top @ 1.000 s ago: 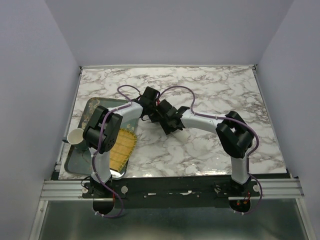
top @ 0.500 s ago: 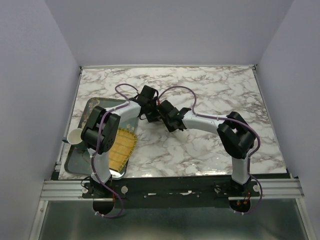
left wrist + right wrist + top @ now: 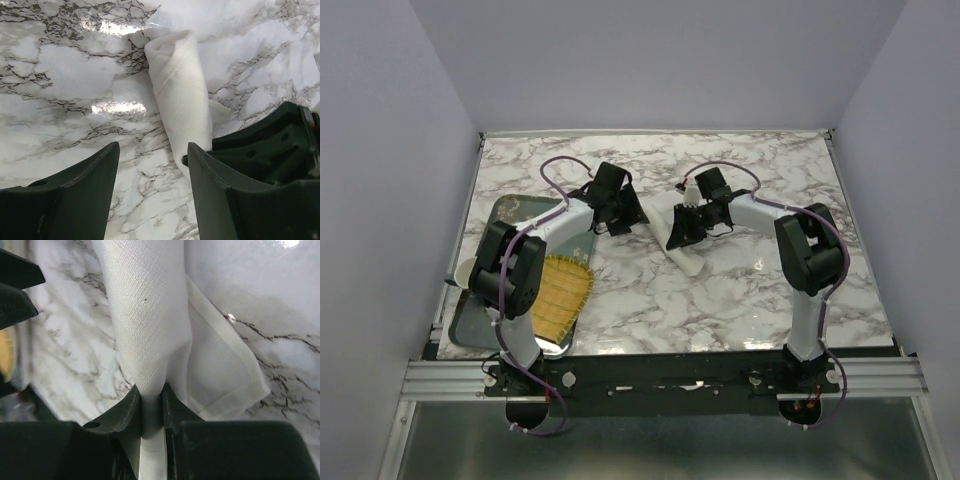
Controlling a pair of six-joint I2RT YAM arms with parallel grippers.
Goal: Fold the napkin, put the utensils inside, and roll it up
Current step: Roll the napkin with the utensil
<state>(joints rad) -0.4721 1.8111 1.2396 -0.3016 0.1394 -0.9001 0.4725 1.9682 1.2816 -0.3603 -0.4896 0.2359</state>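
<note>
The napkin (image 3: pixel 688 258) lies rolled into a cream-white tube on the marble, also seen in the left wrist view (image 3: pixel 180 95). My right gripper (image 3: pixel 682 232) is shut on the middle of the roll (image 3: pixel 150 315), with the cloth pinched between its fingers (image 3: pixel 150 407). A loose flap of the napkin spreads out to the right of the roll. My left gripper (image 3: pixel 630 215) is open and empty just left of the roll; its fingertips (image 3: pixel 107 165) frame marble and part of the roll. The spoon is not in view.
A metal tray (image 3: pixel 480 320) sits at the table's left edge with a yellow fringed mat (image 3: pixel 565 295) on it. A white cup (image 3: pixel 470 272) stands at the tray's left rim. The table's far edge meets the wall.
The two grippers, close together over the table's middle before, have drawn apart. The right arm swung right and farther back, and the rolled napkin now shows under it. The left gripper pulled back left.
</note>
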